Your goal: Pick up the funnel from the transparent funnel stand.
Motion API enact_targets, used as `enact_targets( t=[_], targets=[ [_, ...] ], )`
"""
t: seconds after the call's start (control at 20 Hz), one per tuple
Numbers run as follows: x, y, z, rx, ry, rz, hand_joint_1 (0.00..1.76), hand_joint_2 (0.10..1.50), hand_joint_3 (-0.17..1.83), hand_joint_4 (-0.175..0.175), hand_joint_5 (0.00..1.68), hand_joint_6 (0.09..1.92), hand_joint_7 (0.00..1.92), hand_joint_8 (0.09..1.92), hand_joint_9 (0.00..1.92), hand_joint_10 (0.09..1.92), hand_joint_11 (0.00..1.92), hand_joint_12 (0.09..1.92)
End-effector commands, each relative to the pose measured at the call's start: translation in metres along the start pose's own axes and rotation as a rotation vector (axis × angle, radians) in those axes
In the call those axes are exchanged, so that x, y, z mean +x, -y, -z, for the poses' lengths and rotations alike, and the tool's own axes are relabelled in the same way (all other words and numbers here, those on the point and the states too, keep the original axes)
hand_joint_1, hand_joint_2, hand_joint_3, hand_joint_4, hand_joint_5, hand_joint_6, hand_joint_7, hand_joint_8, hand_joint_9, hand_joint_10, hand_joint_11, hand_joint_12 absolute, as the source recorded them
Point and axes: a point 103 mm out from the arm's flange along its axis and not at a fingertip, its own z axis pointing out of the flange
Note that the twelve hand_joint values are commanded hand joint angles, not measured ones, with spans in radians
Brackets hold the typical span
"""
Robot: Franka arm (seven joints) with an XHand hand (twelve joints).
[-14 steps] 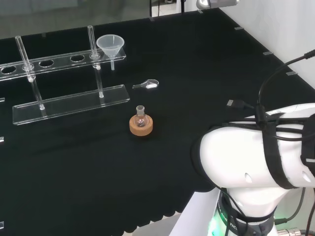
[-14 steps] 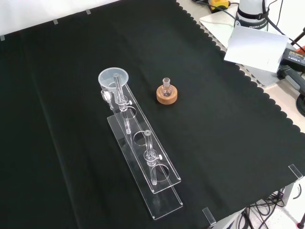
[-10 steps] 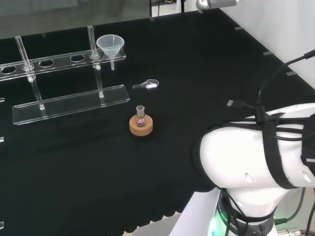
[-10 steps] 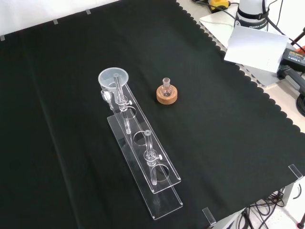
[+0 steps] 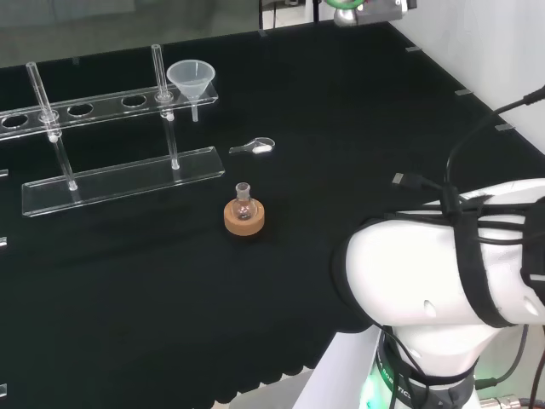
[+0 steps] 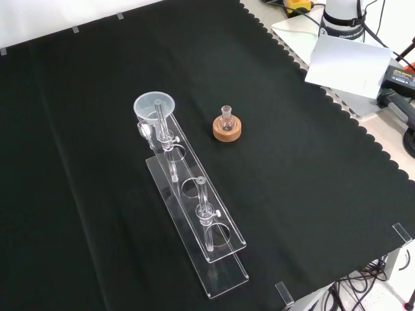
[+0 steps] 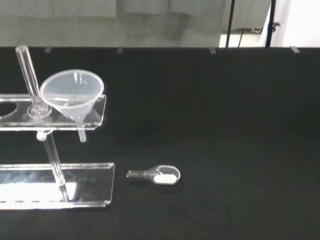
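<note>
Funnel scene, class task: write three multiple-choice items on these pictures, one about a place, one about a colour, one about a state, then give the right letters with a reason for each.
1. Where does the funnel sit?
A. In the end hole of the funnel stand's upper shelf
B. Flat on the cloth
C. In the flask's neck

2. What colour is the ring under the small flask?
A. Red
B. Cork brown
C. Blue

3. How does the small clear scoop lie?
A. Upright in the stand
B. Inside the funnel
C. Flat on the black cloth, with something white in its bowl

Answers: 1 A, the wrist view shows its cone resting in the shelf with the stem hanging below. 2 B, head and front views show a tan cork ring. 3 C, the wrist view shows it lying beside the stand's base.
</note>
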Motion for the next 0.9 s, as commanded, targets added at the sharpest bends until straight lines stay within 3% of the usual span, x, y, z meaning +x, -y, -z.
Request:
enact_targets(
  t=[0.05,0.4,0.9],
  targets=[
    [0.000,-0.013,-0.010,0.025,-0.002,-0.017,0.00,1.37,0.00,0.029,0.17,0.09,0.00,0.24,0.07,0.62,0.00,1.37],
    [-0.004,-0.045,-0.032,0.051,-0.013,-0.008,0.00,1.37,0.00,0.028,0.17,0.09,0.00,0.25,0.07,0.62,0.00,1.37],
    [0.009,-0.124,-0.063,0.118,0.001,0.110,0.05,1.29,-0.04,0.021,0.16,0.09,0.00,0.27,0.07,0.63,0.00,1.35]
  ],
)
